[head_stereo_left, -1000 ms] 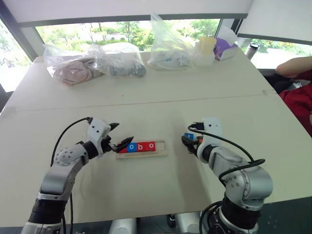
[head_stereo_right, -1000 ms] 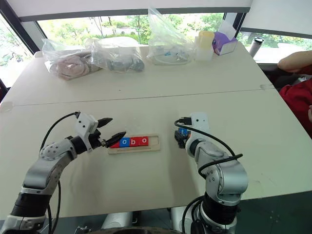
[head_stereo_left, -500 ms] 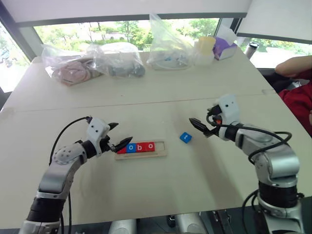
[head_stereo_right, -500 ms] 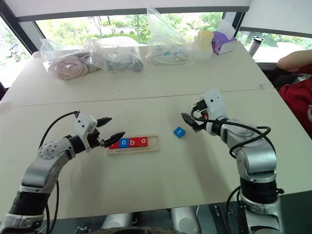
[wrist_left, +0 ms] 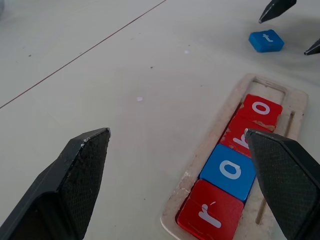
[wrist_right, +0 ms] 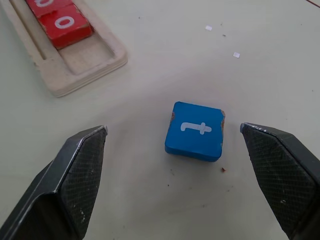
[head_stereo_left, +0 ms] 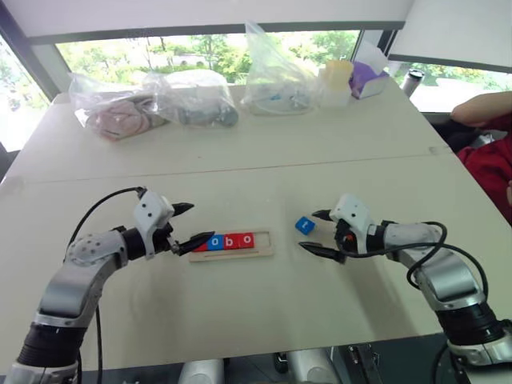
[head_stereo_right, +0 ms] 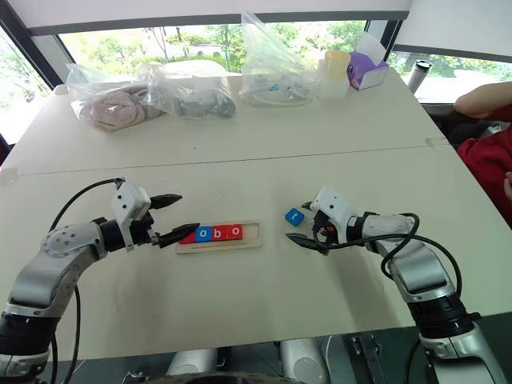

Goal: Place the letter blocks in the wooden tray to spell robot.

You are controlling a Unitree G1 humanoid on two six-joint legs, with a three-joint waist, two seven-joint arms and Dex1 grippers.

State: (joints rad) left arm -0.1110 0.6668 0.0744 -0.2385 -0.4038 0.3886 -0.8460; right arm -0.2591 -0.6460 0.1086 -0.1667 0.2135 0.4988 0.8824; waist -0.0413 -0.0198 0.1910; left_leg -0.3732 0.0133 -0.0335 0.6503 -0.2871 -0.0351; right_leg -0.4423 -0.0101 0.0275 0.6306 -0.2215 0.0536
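My black fingers (wrist_right: 75, 185) looked like matt plastic with a fine cross-hatched grain. The small blue square tile marked t (wrist_right: 195, 130) had a smooth, satiny painted face, chipped at a corner. The long pale wooden tray (wrist_left: 200, 165) was unvarnished and dull. The cream table (head_stereo_left: 264, 160) was smooth and matt. The clear bags (head_stereo_left: 276, 76) were thin, glossy, crinkled plastic.

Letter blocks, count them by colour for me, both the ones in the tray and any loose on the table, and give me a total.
Red letter blocks: 3, the r, b and second o, all in the wooden tray.
Blue letter blocks: 2, the first o in the tray and the t loose on the table.
Total: 5.
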